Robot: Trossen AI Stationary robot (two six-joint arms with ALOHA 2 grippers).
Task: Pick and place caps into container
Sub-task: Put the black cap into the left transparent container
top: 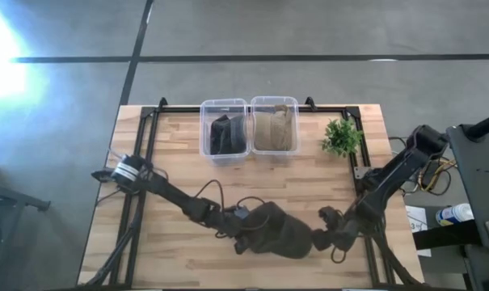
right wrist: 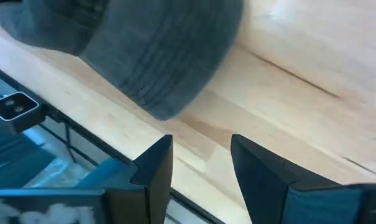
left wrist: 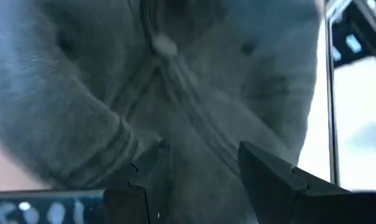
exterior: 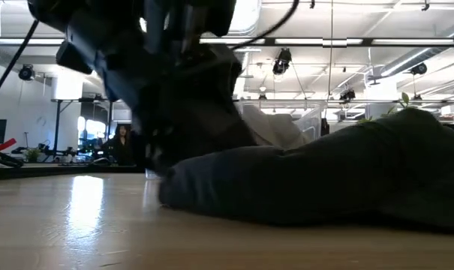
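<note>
One dark olive-charcoal cap (top: 283, 232) lies on its underside on the table near the front edge, with its crown up; it also shows in the low view (exterior: 309, 184). My left gripper (top: 246, 236) is open at the cap's left end, its fingers on either side of a stretch of the crown (left wrist: 175, 93) below the top button (left wrist: 165, 44). My right gripper (top: 326, 238) is open and empty just right of the cap, and the cap's stitched brim (right wrist: 156, 68) lies ahead of its fingers (right wrist: 200, 155). More dark caps (top: 226, 134) and tan caps (top: 274, 130) lie in two clear containers. My left gripper comes at the cap's crown (left wrist: 194, 149) slanting down from the table's left, with its open fingers (left wrist: 147, 165) against the fabric. I cannot tell whether they touch it. The cap lies flat on the table.
The two clear containers (top: 205, 121) stand side by side at the far middle of the table. A small green plant (top: 341, 137) stands to their right. Bare wood (top: 171, 153) lies between the containers and the cap. The table's front edge (right wrist: 113, 149) is close to my right gripper.
</note>
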